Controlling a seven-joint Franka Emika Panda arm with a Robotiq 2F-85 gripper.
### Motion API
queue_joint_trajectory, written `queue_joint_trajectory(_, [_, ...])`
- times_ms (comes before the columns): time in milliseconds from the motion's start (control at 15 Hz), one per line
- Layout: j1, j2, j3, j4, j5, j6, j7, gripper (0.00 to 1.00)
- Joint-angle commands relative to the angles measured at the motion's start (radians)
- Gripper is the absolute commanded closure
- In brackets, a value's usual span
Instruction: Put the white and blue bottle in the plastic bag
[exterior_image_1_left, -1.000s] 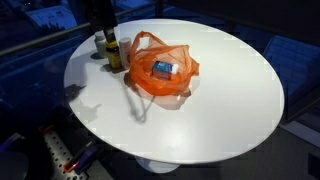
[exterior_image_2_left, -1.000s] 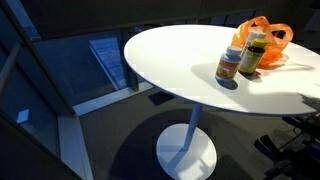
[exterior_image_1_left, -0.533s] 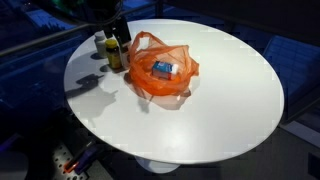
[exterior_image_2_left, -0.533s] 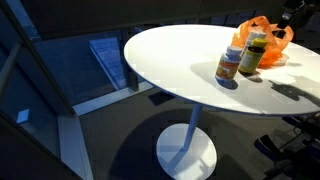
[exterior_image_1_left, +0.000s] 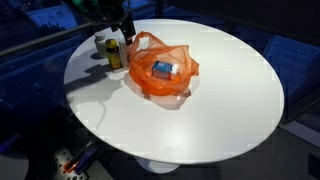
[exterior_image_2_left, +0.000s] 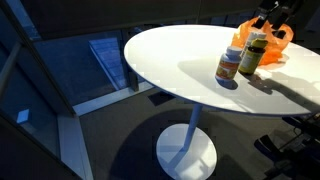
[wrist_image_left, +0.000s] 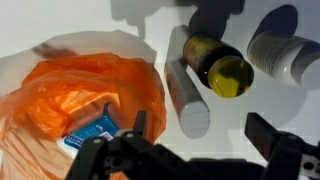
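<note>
The white and blue bottle (exterior_image_1_left: 163, 69) lies inside the orange plastic bag (exterior_image_1_left: 178, 78) on the round white table (exterior_image_1_left: 220, 100). In the wrist view the bottle (wrist_image_left: 98, 131) shows through the bag's open mouth (wrist_image_left: 70, 90). In an exterior view the bag (exterior_image_2_left: 272, 34) hides the bottle. My gripper (wrist_image_left: 200, 135) is open and empty. It hovers above the table between the bag and the standing bottles, and it shows in both exterior views (exterior_image_1_left: 121, 22) (exterior_image_2_left: 272, 14).
A dark bottle with a yellow lid (wrist_image_left: 222, 70) (exterior_image_1_left: 114, 53) (exterior_image_2_left: 252, 55) and a white-capped bottle (wrist_image_left: 288, 55) (exterior_image_1_left: 100, 44) (exterior_image_2_left: 230, 65) stand beside the bag. A grey cylinder (wrist_image_left: 186, 98) stands between them and the bag. A table edge (exterior_image_2_left: 150, 75) is close by.
The arm has moved from above the standing bottles toward the bag, and the gripper has come into the exterior view that first lacked it. The bag and bottles have not moved.
</note>
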Motion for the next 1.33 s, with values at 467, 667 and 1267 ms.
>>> queue_joint_trajectory(467, [-0.009,0.042,0.013,0.052,-0.026,-0.017,0.037,0.00])
queue_joint_trajectory(667, [-0.012,0.065,0.011,0.079,-0.030,-0.035,0.040,0.00])
queue_joint_trajectory(1267, [-0.006,0.143,0.006,0.173,0.015,-0.153,0.008,0.00])
